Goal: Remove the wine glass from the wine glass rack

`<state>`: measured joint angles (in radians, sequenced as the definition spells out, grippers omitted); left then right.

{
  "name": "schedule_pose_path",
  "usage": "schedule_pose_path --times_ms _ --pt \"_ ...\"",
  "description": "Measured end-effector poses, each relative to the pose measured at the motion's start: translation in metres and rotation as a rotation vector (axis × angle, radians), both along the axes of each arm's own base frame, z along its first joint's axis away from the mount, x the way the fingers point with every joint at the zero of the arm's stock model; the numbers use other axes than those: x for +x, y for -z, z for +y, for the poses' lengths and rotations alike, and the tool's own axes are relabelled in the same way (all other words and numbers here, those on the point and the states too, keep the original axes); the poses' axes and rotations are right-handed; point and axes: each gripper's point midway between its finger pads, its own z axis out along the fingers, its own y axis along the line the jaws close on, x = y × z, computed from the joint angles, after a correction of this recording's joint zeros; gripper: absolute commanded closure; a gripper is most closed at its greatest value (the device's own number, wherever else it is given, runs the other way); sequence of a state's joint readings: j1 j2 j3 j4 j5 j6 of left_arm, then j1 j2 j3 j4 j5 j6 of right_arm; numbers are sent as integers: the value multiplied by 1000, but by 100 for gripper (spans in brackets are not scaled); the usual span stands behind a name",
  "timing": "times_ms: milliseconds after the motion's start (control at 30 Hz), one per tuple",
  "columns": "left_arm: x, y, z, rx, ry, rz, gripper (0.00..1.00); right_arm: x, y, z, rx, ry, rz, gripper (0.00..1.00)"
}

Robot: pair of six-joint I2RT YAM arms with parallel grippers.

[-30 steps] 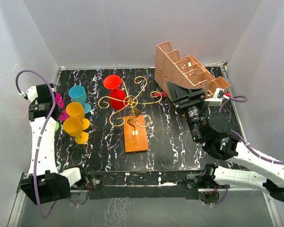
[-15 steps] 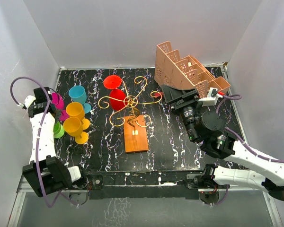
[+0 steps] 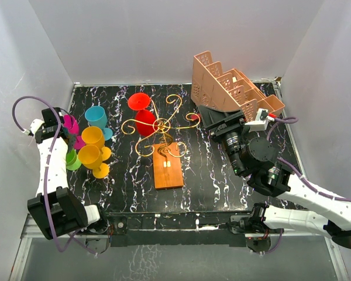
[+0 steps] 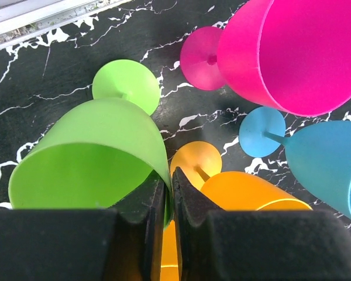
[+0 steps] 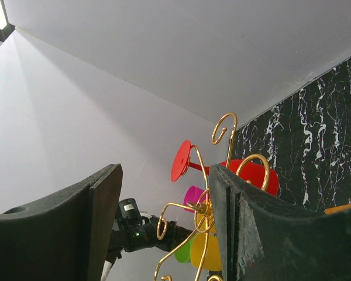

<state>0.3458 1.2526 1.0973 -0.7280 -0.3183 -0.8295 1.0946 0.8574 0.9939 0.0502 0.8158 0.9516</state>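
Two arms: left gripper [image 4: 168,199], bent over left edge, pinches green glass [image 4: 93,152] rim; right gripper [image 5: 164,222], just right of ctr, fingers apart. Red wine glass [image 3: 144,121] hangs on wine glass rack [image 3: 161,125], ctr, twd far edge.

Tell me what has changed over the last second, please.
The left arm lowered its gripper and turned it. The left gripper is shut on the green glass. The right gripper, open, edged slightly toward the rack, then stopped. The red glass stays on the rack, and the crate is unmoved.
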Motion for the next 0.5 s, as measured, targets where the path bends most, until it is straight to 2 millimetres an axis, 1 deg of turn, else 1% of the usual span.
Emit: schedule_pose_path --times_ms 167,267,333,400,433,500 --pt "0 0 1 1 -4 -2 65 0 0 0 -1 0 1 35" --pt "-1 0 3 7 -7 1 56 0 1 0 -2 0 1 35" --pt "-2 -3 3 10 -1 3 46 0 1 0 -2 0 1 35" --pt "-2 -11 3 20 9 -9 37 0 1 0 -2 0 1 35" --pt "-1 -20 3 29 16 -26 33 0 1 0 -2 0 1 35" --pt "2 -42 4 56 29 -75 28 0 1 0 -2 0 2 35"
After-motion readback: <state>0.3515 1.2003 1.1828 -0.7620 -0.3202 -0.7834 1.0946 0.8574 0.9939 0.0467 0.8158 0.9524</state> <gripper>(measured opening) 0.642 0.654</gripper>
